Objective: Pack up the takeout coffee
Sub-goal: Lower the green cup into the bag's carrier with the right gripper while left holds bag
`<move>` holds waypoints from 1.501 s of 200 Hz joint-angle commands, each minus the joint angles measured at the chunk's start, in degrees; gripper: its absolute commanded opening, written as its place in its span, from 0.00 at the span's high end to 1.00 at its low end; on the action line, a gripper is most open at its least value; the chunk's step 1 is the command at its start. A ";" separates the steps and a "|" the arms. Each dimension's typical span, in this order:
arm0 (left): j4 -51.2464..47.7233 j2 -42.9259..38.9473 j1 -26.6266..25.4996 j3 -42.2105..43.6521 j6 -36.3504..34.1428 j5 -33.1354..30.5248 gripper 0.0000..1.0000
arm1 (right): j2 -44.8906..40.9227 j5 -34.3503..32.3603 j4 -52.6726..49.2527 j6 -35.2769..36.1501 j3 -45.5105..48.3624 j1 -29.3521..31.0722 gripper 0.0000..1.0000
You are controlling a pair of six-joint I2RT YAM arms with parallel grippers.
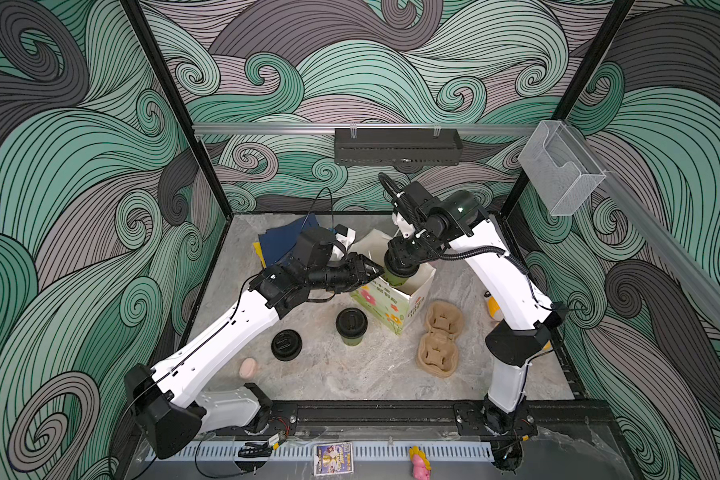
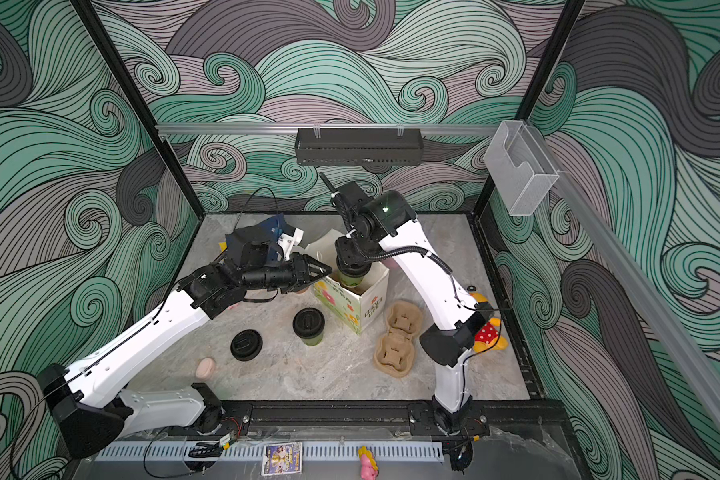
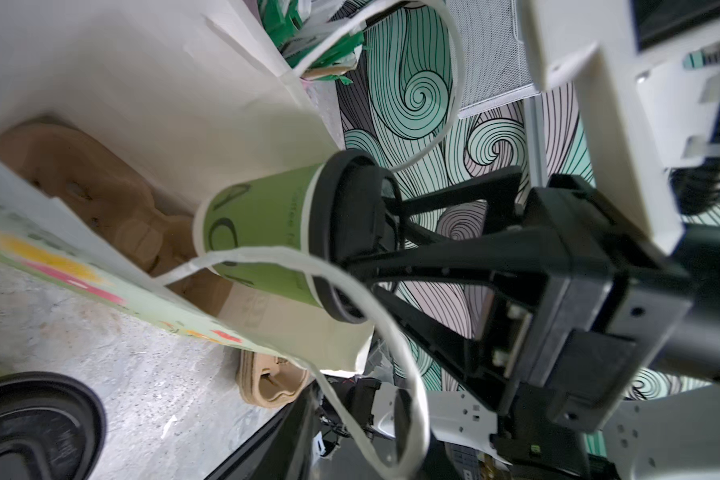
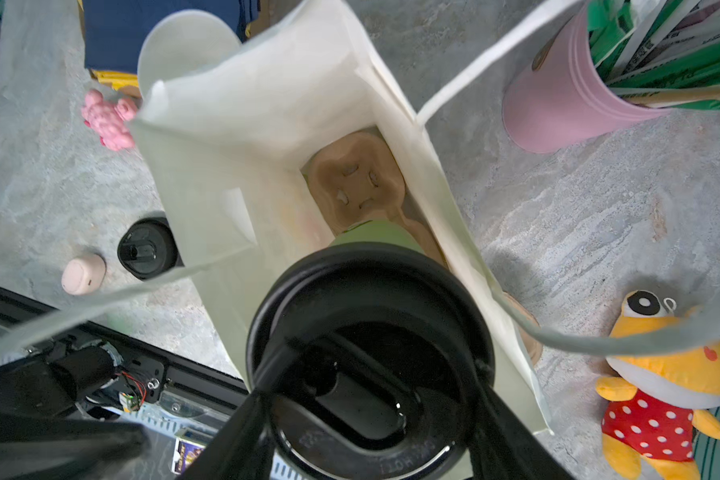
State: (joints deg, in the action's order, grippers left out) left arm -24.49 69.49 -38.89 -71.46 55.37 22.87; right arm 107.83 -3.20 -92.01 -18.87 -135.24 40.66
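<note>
- Lidded green cup point(image 3: 262, 232) hangs in the mouth of the open paper bag point(image 1: 395, 301), over a brown pulp carrier point(image 4: 356, 187) lying on the bag floor. Contact between cup and carrier cannot be determined.
- Right gripper point(image 3: 371, 237) is clamped on this cup's black sip lid point(image 3: 337, 224).
- Left gripper point(image 1: 373, 275) sits at the bag rim, jaws apart.
- Second lidded cup point(image 1: 351, 328) stands upright on the tabletop point(image 1: 350, 374) beside the bag, with a loose black lid point(image 1: 286, 345) near it.

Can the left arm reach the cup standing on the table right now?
Probably yes. The cup stands in the open, apart from the bag and the loose lid. The left gripper is at the bag's rim, with nothing between.
</note>
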 commanded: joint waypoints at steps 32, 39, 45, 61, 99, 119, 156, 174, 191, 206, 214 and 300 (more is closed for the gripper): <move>-2.58 -5.33 -0.17 2.38 1.59 -12.52 0.58 | 0.48 1.20 -10.86 9.97 0.89 0.25 0.38; -2.93 -5.31 -0.22 2.29 1.72 -12.75 0.60 | 0.69 2.16 -10.22 10.63 1.19 -0.10 0.38; -3.05 -5.26 -0.22 2.29 1.92 -12.81 0.61 | 0.92 3.07 -9.87 11.22 1.38 -0.39 0.38; -2.83 -5.17 -0.22 2.50 2.66 -12.83 0.65 | 1.58 1.99 -9.90 12.08 1.37 -0.48 0.38; -3.70 -5.33 0.04 2.83 4.32 -17.37 0.56 | 2.08 0.80 -10.15 12.35 3.65 -0.41 0.38; -4.08 -6.27 0.91 2.60 5.56 -21.96 0.47 | 1.26 1.34 -10.21 11.78 4.92 -0.15 0.38; -5.13 -2.67 4.59 -0.43 6.99 -22.29 0.31 | -0.14 2.01 -10.81 11.01 7.13 0.37 0.38; -6.89 1.42 5.95 -3.31 6.33 -20.08 0.31 | -0.93 2.76 -11.04 10.70 7.79 0.64 0.38; -7.21 4.30 7.01 -4.90 5.70 -18.04 0.33 | -1.25 3.94 -11.11 10.37 8.19 1.11 0.38; -5.94 6.01 7.75 -5.43 4.95 -16.38 0.37 | -1.39 5.30 -11.07 10.22 8.41 1.60 0.38; -5.57 7.07 7.95 -6.05 4.47 -15.59 0.40 | -1.45 5.96 -11.06 10.09 8.34 1.94 0.38; -1.58 14.91 8.97 -9.91 1.89 -9.35 0.62 | -2.74 3.40 -11.08 6.06 9.02 2.34 0.37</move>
State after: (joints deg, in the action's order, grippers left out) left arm -27.53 82.61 -30.76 -78.70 58.83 10.74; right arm 107.55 3.33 -92.03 -10.33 -126.82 43.22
